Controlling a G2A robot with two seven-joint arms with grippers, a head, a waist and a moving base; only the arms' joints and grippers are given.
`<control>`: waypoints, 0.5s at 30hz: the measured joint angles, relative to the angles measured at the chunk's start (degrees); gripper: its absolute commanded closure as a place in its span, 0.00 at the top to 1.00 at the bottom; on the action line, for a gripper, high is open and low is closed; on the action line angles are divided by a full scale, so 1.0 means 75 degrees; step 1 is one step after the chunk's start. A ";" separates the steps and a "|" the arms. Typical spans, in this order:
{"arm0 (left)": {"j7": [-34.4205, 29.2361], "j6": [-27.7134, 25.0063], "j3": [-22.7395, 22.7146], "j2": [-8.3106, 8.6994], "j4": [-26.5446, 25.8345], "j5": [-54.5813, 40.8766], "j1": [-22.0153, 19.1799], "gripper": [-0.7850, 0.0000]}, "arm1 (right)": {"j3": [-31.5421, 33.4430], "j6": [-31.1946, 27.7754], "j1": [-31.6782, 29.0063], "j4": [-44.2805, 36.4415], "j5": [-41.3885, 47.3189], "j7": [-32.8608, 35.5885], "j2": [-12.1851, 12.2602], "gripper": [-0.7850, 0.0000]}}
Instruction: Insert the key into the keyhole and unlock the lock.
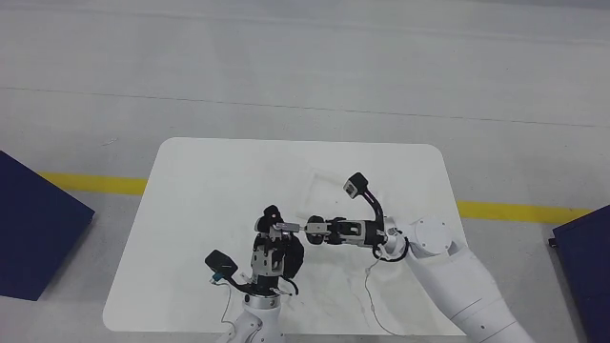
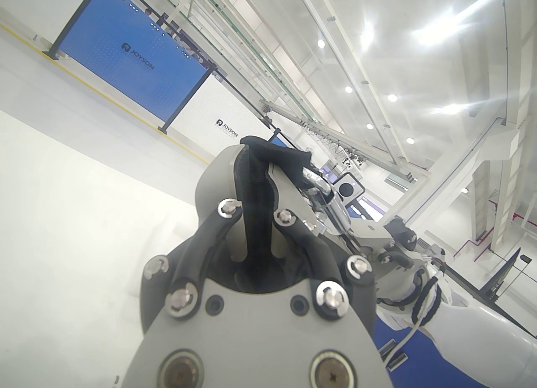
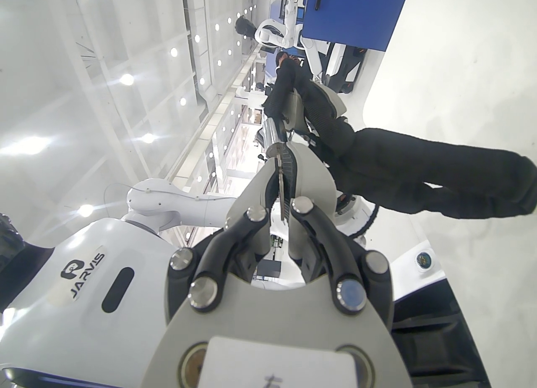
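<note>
Above the middle of the white table, the flat silver key (image 3: 281,186) is pinched between the right gripper's (image 3: 282,158) closed fingers. Its tip meets the end of the silver metal padlock (image 3: 271,135), which the left gripper's (image 2: 275,156) black-sleeved fingers clamp tight.

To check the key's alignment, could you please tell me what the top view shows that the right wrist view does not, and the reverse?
Top view alone: the layout, with the left gripper and right gripper close together over the middle of the white table. Right wrist view alone: the key edge-on in the right jaws, its tip at the silver lock; how deep, I cannot tell. Both: the left jaws shut on the lock, facing the right gripper.
</note>
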 measured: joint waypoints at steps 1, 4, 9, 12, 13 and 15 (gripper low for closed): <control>0.0000 0.0000 -0.0007 -0.0006 0.0005 0.0018 0.0001 0.00 | -0.0003 0.0000 -0.0004 -0.0004 -0.0004 -0.0007 -0.0004 0.00; 0.0002 0.0019 -0.0033 -0.0027 0.0025 0.0074 0.0003 0.00 | -0.0004 0.0005 -0.0015 -0.0012 -0.0003 -0.0027 -0.0016 0.00; -0.0009 -0.0021 -0.0076 -0.0063 0.0029 0.0069 0.0020 0.00 | -0.0013 0.0067 -0.0014 -0.0020 -0.0004 0.0045 -0.0031 0.95; -0.0033 -0.0070 -0.0109 -0.0082 0.0013 0.0045 0.0037 0.00 | 0.0016 0.0058 -0.0032 -0.0030 0.0021 0.0089 -0.0033 1.00; -0.0040 -0.0088 -0.0118 -0.0087 0.0006 0.0030 0.0044 0.00 | 0.0032 0.0044 -0.0037 -0.0033 0.0026 0.0106 -0.0032 1.00; -0.0066 -0.0118 -0.0143 -0.0100 -0.0009 0.0002 0.0058 0.00 | 0.0081 0.0005 -0.0049 -0.0033 0.0043 0.0140 -0.0026 1.00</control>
